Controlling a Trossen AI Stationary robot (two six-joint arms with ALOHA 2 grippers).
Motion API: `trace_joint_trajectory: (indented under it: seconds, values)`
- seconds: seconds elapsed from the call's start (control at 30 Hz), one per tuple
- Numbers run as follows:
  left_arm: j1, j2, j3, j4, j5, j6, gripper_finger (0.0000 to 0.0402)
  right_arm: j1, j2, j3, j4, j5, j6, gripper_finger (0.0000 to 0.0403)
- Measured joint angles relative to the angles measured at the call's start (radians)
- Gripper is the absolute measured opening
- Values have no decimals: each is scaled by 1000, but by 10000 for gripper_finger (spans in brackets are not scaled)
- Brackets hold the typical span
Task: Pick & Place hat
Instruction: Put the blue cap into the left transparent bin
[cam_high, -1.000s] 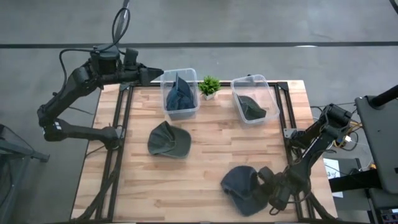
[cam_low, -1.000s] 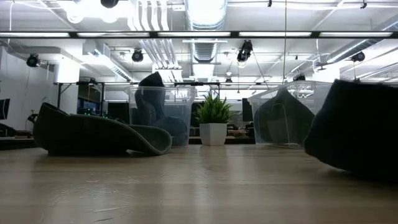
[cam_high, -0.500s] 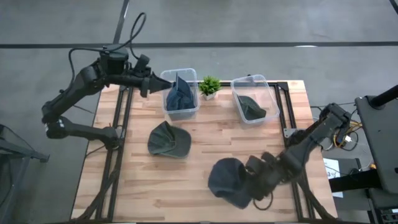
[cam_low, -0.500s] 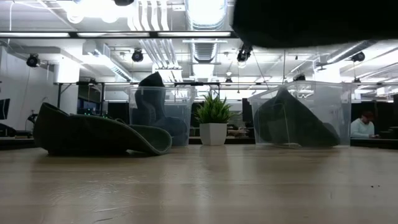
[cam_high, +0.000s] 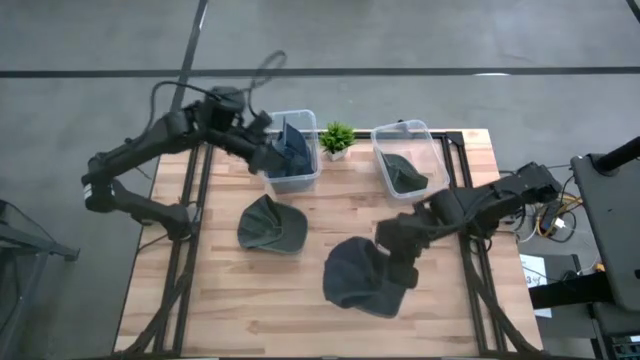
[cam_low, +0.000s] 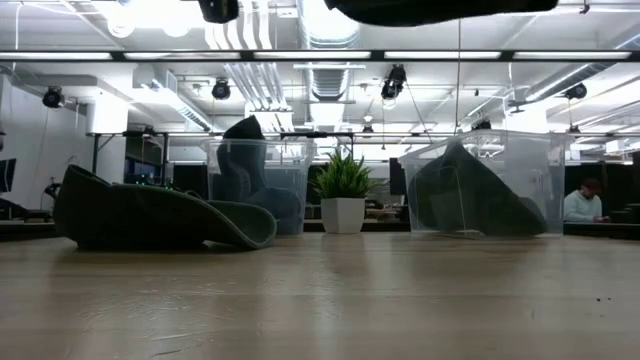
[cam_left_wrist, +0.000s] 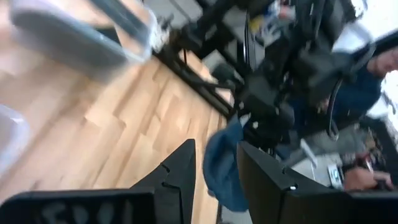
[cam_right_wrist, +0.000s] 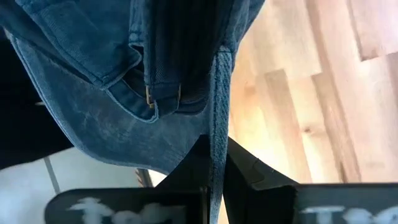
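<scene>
My right gripper (cam_high: 398, 262) is shut on a dark blue cap (cam_high: 355, 280), held in the air over the table's middle-near part. In the low view this cap (cam_low: 440, 10) shows at the top edge, well above the tabletop. My left gripper (cam_high: 268, 155) is open and hovers at the left rim of the left clear bin (cam_high: 291, 170), touching nothing. From the left wrist view, the blue cap (cam_left_wrist: 221, 168) is visible far off between the fingers. An olive cap (cam_high: 272, 225) lies on the wood by its brim and crown. My right gripper (cam_right_wrist: 214, 152) pinches the blue cap's rim edge (cam_right_wrist: 216, 112) between its two fingers, beside the back strap and buckle (cam_right_wrist: 161, 96). The fingers come from the table's right side, slanting down. The cap is lifted clear and hangs beyond the fingers, its crown sagging slack.
The left bin holds a blue cap (cam_high: 290, 148); the right clear bin (cam_high: 402, 135) holds a dark cap (cam_high: 405, 172). A small potted plant (cam_high: 336, 138) stands between the bins. Bare wood lies along the near edge. A person sits beyond the table (cam_low: 585, 200).
My right gripper has lifted the blue cap off the table near the right near corner and carried it up and toward the table's middle; the cap now hangs clear. My left gripper has moved from beyond the far-left edge toward the left bin's rim.
</scene>
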Motion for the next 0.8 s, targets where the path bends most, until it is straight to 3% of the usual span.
trace_joint_trajectory:
  seconds: [0.33, 0.5, 0.8]
  values:
    - [-254, 98, 0, 15, -141, 109, 110, -51, 5, -1, 3, -60, -92, 11]
    - [-387, 154, 0, 177, -208, 172, 110, -51, 18, -1, 30, -59, -123, 11]
    - [-484, 264, 5, 264, -236, 182, 111, -37, 85, 62, 36, -75, -222, 12]
